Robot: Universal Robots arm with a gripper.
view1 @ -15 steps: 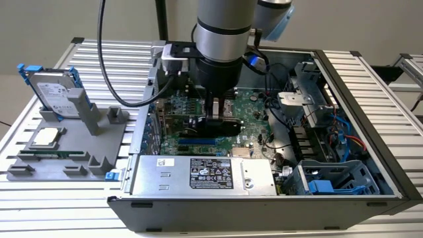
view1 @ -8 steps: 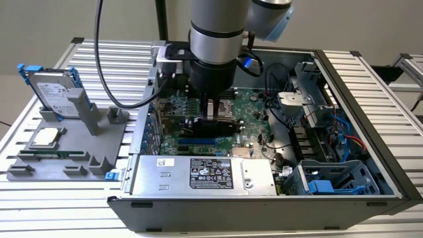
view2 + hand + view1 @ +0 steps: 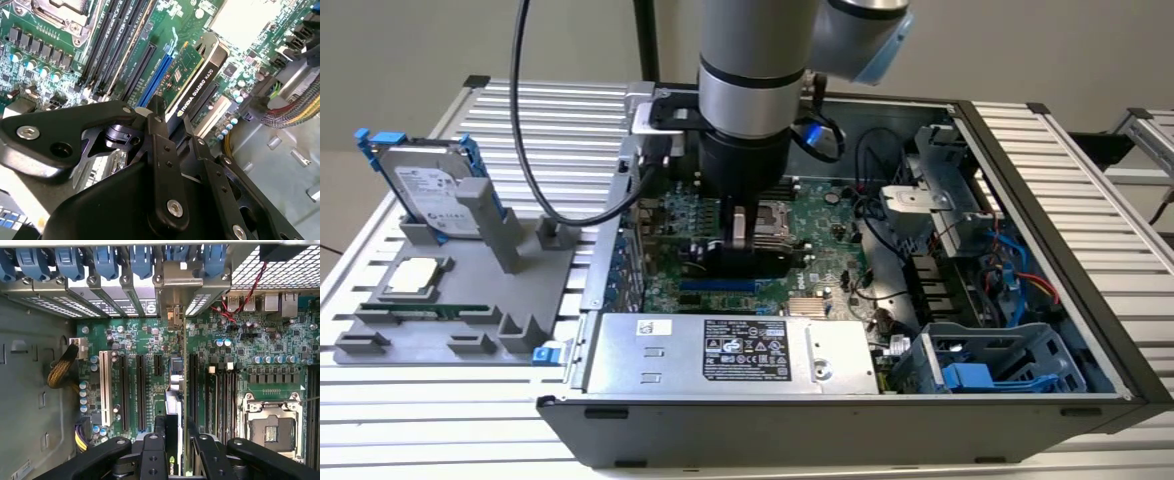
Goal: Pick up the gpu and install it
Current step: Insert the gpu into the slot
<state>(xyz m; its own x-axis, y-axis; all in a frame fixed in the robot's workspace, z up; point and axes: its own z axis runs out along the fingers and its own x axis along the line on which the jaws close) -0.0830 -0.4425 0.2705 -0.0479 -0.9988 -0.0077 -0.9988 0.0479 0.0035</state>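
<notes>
The gpu point(image 3: 192, 82) is being held edge-down over the motherboard point(image 3: 280, 347), inside the open computer case point(image 3: 1067, 200). It is being pinched across its thickness by the gripper point(image 3: 172, 132), whose fingers point(image 3: 162, 150) are being pressed against the two faces of the card. The card's long axis is being kept parallel to the blue expansion slot point(image 3: 157, 75), which is lying just beside the card's lower edge. In the first wrist view, the card point(image 3: 172, 405) is being presented in line with the rear bracket openings point(image 3: 175, 287) of the case. Whether the card's edge is touching the slot cannot be determined.
</notes>
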